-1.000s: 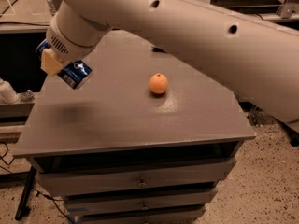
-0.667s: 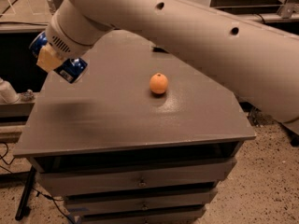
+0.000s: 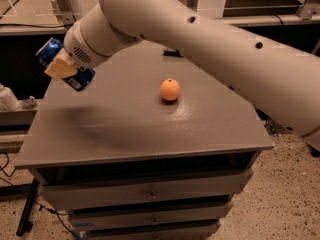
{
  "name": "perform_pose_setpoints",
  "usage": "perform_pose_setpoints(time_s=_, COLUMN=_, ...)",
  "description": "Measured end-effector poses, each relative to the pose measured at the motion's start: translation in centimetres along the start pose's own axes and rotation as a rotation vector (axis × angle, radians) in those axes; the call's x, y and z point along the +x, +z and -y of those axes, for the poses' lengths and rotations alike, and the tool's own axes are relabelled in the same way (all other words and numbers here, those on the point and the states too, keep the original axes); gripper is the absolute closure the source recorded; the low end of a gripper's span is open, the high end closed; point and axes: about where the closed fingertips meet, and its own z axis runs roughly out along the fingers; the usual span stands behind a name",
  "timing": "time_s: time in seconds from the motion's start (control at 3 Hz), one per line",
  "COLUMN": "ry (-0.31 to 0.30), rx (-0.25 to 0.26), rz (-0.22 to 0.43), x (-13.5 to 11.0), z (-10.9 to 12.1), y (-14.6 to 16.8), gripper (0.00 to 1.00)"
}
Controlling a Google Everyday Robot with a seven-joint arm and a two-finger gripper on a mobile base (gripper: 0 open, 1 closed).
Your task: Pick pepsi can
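At the far left, beside the surface and lower than its top, stands a small white plastic bottle point(image 3: 7, 98). Just right of it and higher, the dark blue aluminium pepsi can point(image 3: 50, 50) with silver ends hangs tilted in the air over the left rear edge of the grey flat-topped surface point(image 3: 125, 129), clear of it. The tool point(image 3: 62, 66) is clamped on the can, one beige finger point(image 3: 60, 68) lying across its side. A blurred shadow falls on the surface below. Near the middle of the surface, well apart from the can, rests a round orange fruit point(image 3: 170, 89). The thick white robot arm point(image 3: 215, 44) stretches from the tool up and off to the right.
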Motion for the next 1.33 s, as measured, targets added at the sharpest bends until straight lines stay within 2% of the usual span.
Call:
perform_pose_setpoints(time_s=0.33, ry=-0.027, rx=0.015, rz=-0.043, x=0.1, z=0.6, y=0.0, gripper=1.00)
perform_pose_setpoints(time_s=0.67, ry=-0.095, rx=0.025, rz=-0.117, x=-0.2, z=-0.5, y=-1.8, gripper=1.00)
perform_pose_setpoints(time_s=1.0, ry=-0.160, rx=0.017, rz=-0.189, x=-1.0, z=-2.6, y=-4.5, gripper=1.00)
perform_pose_setpoints(time_s=1.33, ry=-0.178, rx=0.012, rz=-0.241, x=-2.8, z=-3.7, y=-6.7, gripper=1.00)
